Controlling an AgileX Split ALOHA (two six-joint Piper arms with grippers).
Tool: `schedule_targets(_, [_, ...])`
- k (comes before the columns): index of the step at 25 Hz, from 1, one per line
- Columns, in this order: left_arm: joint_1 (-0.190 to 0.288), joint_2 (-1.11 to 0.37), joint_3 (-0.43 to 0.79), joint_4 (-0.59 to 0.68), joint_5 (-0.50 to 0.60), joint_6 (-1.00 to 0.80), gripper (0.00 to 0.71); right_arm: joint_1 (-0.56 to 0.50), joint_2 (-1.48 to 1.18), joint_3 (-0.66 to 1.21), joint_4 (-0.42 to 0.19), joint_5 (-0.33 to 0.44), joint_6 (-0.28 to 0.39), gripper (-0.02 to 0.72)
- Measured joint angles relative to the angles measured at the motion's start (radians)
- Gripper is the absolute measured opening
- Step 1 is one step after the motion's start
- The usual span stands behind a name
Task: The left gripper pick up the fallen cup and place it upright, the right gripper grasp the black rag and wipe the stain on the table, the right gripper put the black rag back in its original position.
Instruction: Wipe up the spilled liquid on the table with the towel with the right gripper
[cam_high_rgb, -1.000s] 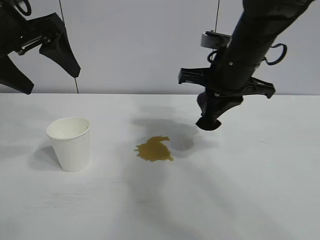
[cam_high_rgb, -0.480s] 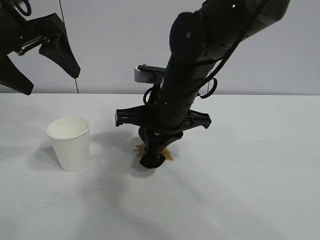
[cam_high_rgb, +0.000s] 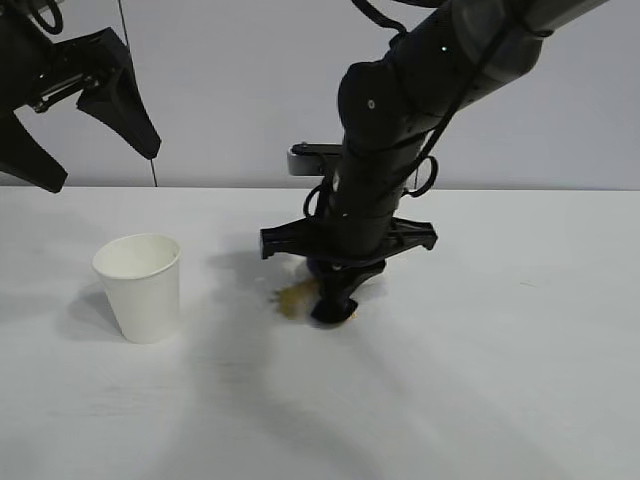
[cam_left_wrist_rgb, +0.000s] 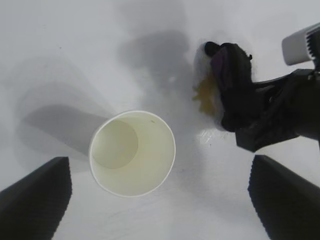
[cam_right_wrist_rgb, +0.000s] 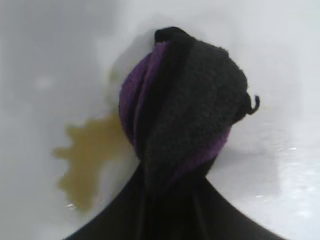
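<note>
The white cup (cam_high_rgb: 139, 285) stands upright on the table (cam_high_rgb: 520, 380) at the left; it also shows from above in the left wrist view (cam_left_wrist_rgb: 132, 152). My left gripper (cam_high_rgb: 95, 140) is open and empty, raised high above the cup. My right gripper (cam_high_rgb: 333, 305) is shut on the black rag (cam_right_wrist_rgb: 185, 110) and presses it down on the table at the right side of the yellowish-brown stain (cam_high_rgb: 293, 298). Part of the stain (cam_right_wrist_rgb: 85, 162) shows beside the rag; the rest is under it. The rag also shows in the left wrist view (cam_left_wrist_rgb: 231, 82).
The right arm (cam_high_rgb: 400, 130) leans over the middle of the table from the upper right. A grey wall runs behind the table's far edge.
My right gripper came down with the rag from above the table's right side onto the stain, then slid a little to the right across it. The visible stain is smaller. The left gripper and cup stayed still.
</note>
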Motion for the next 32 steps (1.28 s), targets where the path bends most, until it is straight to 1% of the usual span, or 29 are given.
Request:
schedule_targets(2, [0.000,0.000,0.000,0.000,0.000,0.000,0.693,-0.044,0.000,-0.003,-0.023,0.014,0.011,0.106])
schedule_targets(4, [0.000,0.000,0.000,0.000,0.000,0.000,0.693,-0.075,-0.001,-0.004,-0.031,0.019,0.012,0.106])
schedule_targets(7, [0.000,0.000,0.000,0.000,0.000,0.000,0.693,-0.072,-0.001,-0.004,-0.031,0.019,0.011,0.106])
schedule_targets(10, [0.000,0.000,0.000,0.000,0.000,0.000,0.693,-0.025,-0.001,-0.004,-0.012,0.017,0.011,0.106])
schedule_targets(14, [0.000,0.000,0.000,0.000,0.000,0.000,0.693,0.085,0.000,-0.004,0.031,0.007,0.010,0.106])
schedule_targets(17, [0.000,0.000,0.000,0.000,0.000,0.000,0.693,0.156,0.002,-0.004,0.047,0.005,0.009,0.106])
schedule_targets(21, [0.000,0.000,0.000,0.000,0.000,0.000,0.693,0.195,0.004,-0.004,0.055,-0.010,0.009,0.106])
schedule_targets(25, [0.000,0.000,0.000,0.000,0.001,0.000,0.693,0.163,0.014,-0.005,0.061,-0.031,0.012,0.106])
schedule_targets(29, [0.000,0.000,0.000,0.000,0.001,0.000,0.693,0.075,0.031,-0.032,0.059,-0.042,0.013,0.106])
schedule_targets(32, [0.000,0.000,0.000,0.000,0.001,-0.001,0.693,0.007,0.035,-0.039,0.037,-0.043,0.013,0.106])
